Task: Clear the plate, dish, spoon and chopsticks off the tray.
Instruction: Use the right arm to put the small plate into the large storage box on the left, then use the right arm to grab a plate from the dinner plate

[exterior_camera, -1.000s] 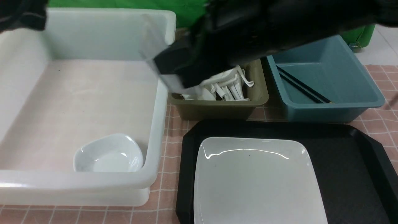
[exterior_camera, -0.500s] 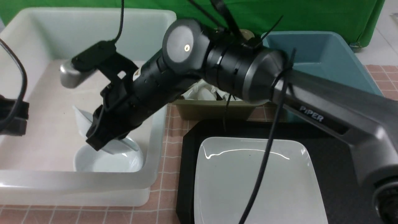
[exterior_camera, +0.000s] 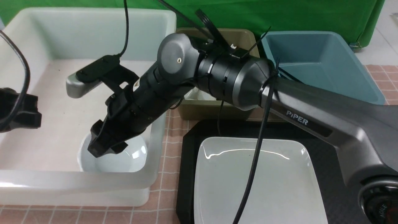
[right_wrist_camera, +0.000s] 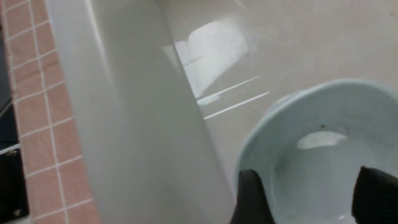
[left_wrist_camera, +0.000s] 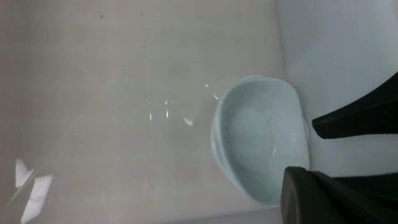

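Observation:
The large white square plate (exterior_camera: pixel 258 183) lies on the black tray (exterior_camera: pixel 345 155). A small white dish (exterior_camera: pixel 132 155) sits in the near right corner of the white tub (exterior_camera: pixel 157 124); it also shows in the wrist views, dish (left_wrist_camera: pixel 258 137) and dish (right_wrist_camera: pixel 323 155). My right gripper (exterior_camera: pixel 104 146) hangs just over the dish, and in its own wrist view the right gripper (right_wrist_camera: pixel 306 175) is open with its fingers astride the bowl, holding nothing. My left gripper (left_wrist_camera: pixel 295 189) is shut and empty, hovering over the tub's left side. Spoon and chopsticks are hidden behind the right arm.
The right arm stretches across from the right, over the olive tub (exterior_camera: pixel 214 112) and the tub wall. A blue tub (exterior_camera: pixel 323 62) stands at the back right. The pink checked cloth (exterior_camera: pixel 169 174) shows between the white tub and the tray.
The right arm lowered a tilted dish into the white tub and opened its jaws; the dish now rests level on the dish there. The left gripper came down.

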